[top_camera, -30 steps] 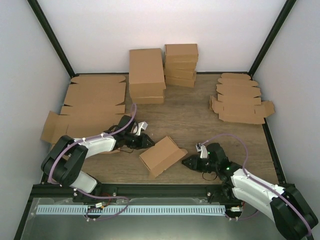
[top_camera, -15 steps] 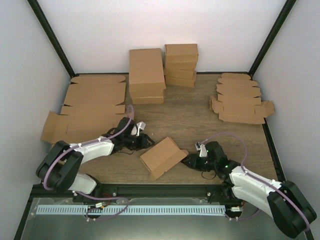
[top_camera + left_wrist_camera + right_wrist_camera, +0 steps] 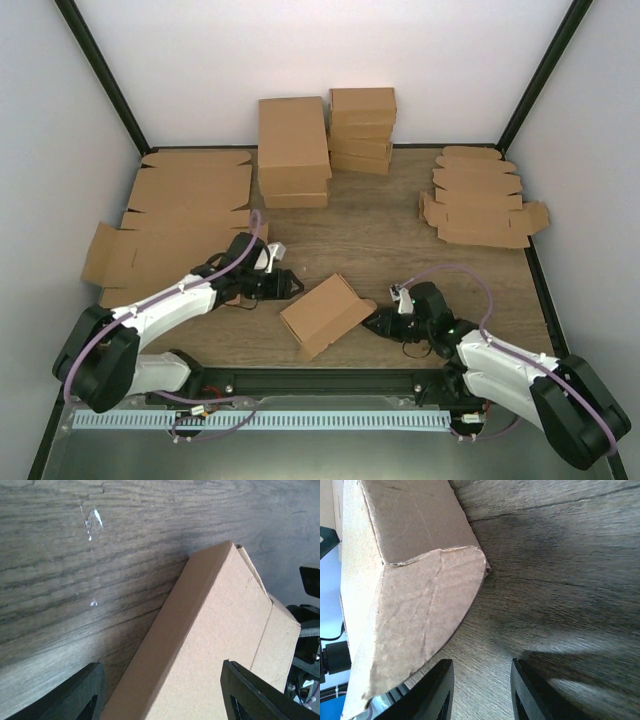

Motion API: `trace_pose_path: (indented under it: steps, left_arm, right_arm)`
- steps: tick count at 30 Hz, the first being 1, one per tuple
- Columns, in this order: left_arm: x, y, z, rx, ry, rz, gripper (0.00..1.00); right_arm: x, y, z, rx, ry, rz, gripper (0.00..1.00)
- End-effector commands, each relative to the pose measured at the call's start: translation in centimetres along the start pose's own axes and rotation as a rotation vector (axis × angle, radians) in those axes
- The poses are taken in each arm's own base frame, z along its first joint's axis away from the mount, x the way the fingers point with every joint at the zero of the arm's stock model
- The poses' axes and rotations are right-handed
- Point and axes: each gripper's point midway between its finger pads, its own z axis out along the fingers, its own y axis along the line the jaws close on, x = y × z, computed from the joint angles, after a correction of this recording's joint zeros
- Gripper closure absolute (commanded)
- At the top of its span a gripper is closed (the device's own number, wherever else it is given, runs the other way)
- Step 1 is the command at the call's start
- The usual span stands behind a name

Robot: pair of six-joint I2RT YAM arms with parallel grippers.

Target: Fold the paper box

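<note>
Two grippers flank the small brown cardboard paper box point(image 3: 325, 313) at the wooden table's point(image 3: 400, 240) six o'clock. At its ten o'clock the left gripper point(image 3: 289, 285) stands spread. At four o'clock the right gripper point(image 3: 376, 325) is slightly parted and empty, probably bracing the box for folding.

The left arm point(image 3: 170, 300) lies low from 7 o'clock, the left gripper point(image 3: 292, 286) aimed toward 3 o'clock with jaws wide apart, while the right arm point(image 3: 500, 362) extends from 5 o'clock, the right gripper point(image 3: 374, 324) aimed toward 10 o'clock, jaws narrowly parted.
</note>
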Motion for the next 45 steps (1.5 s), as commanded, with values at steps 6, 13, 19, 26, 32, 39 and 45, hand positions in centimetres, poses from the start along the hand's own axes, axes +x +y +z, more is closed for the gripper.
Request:
trace_pose_path:
  steps: [6,13,19,26,32,39,45]
  left_arm:
    - [1.0,-1.1,0.0,0.051,0.051,0.069,0.29]
    - [2.5,0.0,1.9,0.050,0.111,0.047,0.46]
    - [2.2,-1.1,2.5,0.087,0.126,0.042,0.49]
    - [1.1,-2.0,2.5,0.118,0.069,-0.024,0.50]
    - [-0.3,-1.9,1.3,0.083,-0.021,-0.032,0.48]
    - [-0.4,-2.3,0.8,0.114,-0.048,-0.073,0.47]
    - [-0.2,-1.9,0.5,0.100,-0.057,-0.074,0.44]
  right_arm:
    - [-1.0,0.7,0.3,-0.023,-0.023,-0.023,0.66]
    - [-0.8,0.4,0.6,-0.015,-0.011,-0.008,0.67]
    - [-0.9,0.7,0.7,-0.039,-0.017,0.048,0.69]
    - [-1.3,1.1,0.7,-0.067,-0.041,0.108,0.75]
    - [-0.6,1.0,1.0,-0.098,-0.047,0.205,0.83]
    - [0.5,0.1,0.9,-0.057,-0.068,0.269,0.82]
    - [0.7,-0.8,0.7,-0.055,-0.103,0.307,0.83]
